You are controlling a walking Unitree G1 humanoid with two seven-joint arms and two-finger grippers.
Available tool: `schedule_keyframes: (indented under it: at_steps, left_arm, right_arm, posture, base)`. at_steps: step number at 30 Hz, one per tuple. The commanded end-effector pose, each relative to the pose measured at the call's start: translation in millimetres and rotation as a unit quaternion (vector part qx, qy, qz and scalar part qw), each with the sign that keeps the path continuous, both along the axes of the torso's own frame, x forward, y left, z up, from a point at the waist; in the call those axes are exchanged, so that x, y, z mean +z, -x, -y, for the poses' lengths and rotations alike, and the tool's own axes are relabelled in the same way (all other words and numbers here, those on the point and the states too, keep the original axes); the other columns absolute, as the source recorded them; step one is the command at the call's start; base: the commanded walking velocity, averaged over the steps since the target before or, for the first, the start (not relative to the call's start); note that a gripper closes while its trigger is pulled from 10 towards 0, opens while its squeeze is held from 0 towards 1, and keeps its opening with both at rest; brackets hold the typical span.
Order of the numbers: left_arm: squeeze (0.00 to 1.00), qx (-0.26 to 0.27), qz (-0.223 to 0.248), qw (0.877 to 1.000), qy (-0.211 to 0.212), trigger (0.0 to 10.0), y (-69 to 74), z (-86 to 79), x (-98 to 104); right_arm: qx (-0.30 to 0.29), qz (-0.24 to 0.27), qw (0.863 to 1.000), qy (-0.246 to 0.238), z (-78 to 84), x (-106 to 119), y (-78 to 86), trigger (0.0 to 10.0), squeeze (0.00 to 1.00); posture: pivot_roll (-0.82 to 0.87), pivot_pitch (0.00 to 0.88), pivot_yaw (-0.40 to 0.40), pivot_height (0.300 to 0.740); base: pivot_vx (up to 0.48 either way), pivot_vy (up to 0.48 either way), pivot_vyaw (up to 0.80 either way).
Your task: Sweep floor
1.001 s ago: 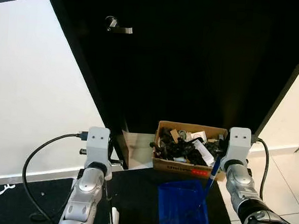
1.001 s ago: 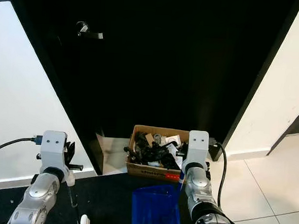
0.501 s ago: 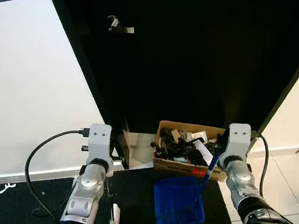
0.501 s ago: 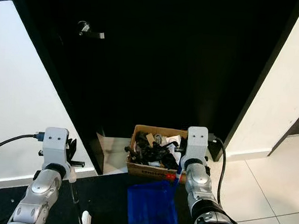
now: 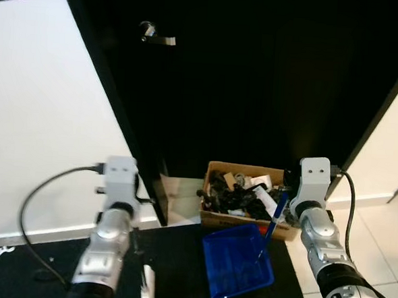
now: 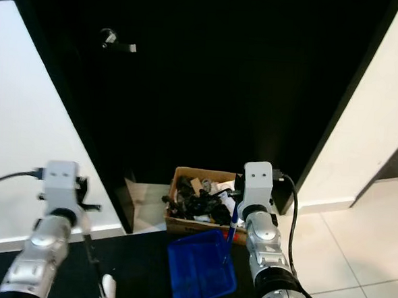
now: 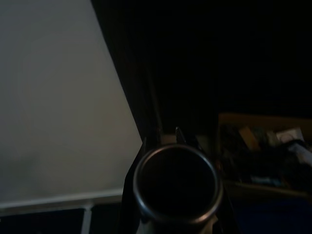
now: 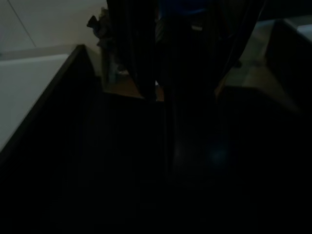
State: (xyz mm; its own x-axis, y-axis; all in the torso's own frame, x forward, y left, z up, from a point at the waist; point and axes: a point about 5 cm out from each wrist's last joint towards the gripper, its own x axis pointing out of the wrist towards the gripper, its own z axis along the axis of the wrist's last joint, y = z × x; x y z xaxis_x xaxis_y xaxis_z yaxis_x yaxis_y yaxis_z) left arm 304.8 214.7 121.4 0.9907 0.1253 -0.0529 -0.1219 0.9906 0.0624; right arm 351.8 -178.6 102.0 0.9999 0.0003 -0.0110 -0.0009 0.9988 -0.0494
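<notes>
On the left, the left gripper [image 7: 162, 136] sat beside the white wall [image 5: 46, 112], with the round open end of a tube [image 7: 178, 183] right at its camera. I took that tube for the broom handle, though the wrist view was dim. Whether that gripper was clamped on it I could not tell. Below that arm a thin dark rod ran down to a white piece [image 5: 146, 289] low over the dark floor [image 5: 179, 256].

Behind stood a black door [image 5: 256, 92] with a metal lever [image 5: 156, 36] high up. At its foot sat a cardboard box [image 5: 243, 221] heaped with dark scraps and bits of paper.

Just in front of the box, the blue dustpan [image 5: 236, 265] was tipped and lifted off the floor, its thin blue handle rising to the right gripper [image 8: 185, 53], whose fingers were closed around it.

By my reading the sweeping was still to be done and no emptying was under way: the pan hung near the box but not yet over it. The pan was see-through blue plastic, shallow and ribbed; what lay in it was too dark to make out.
</notes>
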Motion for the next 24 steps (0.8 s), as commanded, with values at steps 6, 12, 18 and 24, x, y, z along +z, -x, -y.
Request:
schedule_keyframes:
  at_steps: [6, 12, 18, 24]
  left_arm:
    - [0.00, -0.017, 0.034, 0.999, 0.007, 10.0, 1.0, 2.4, 22]
    - [0.00, -0.012, 0.025, 1.000, 0.010, 10.0, -1.3, 20.3, 9]
    - [0.00, -0.016, 0.028, 0.999, -0.007, 10.0, -8.0, 24.0, 15]
    - [0.00, -0.014, 0.031, 0.999, -0.009, 10.0, -7.2, 24.3, 17]
  right_arm:
    - [-0.031, -0.017, 0.998, -0.046, -8.2, 9, -4.2, 10.0, 0.00]
    - [-0.006, -0.013, 0.999, -0.035, -17.7, 19, -6.1, 10.0, 0.00]
    - [-0.001, -0.015, 0.999, -0.040, -20.3, 22, -8.6, 10.0, 0.00]
    - [0.002, -0.023, 0.999, -0.047, -24.8, 22, -5.9, 10.0, 0.00]
  posture:
    - [0.00, 0.068, 0.046, 0.740]
    - [-0.01, 0.066, 0.043, 0.740]
    - [0.00, 0.063, 0.046, 0.740]
    - [0.01, 0.064, 0.051, 0.740]
  base:
    - [0.000, 0.000, 0.00]
    - [0.000, 0.000, 0.00]
    - [0.000, 0.000, 0.00]
    - [0.000, 0.000, 0.00]
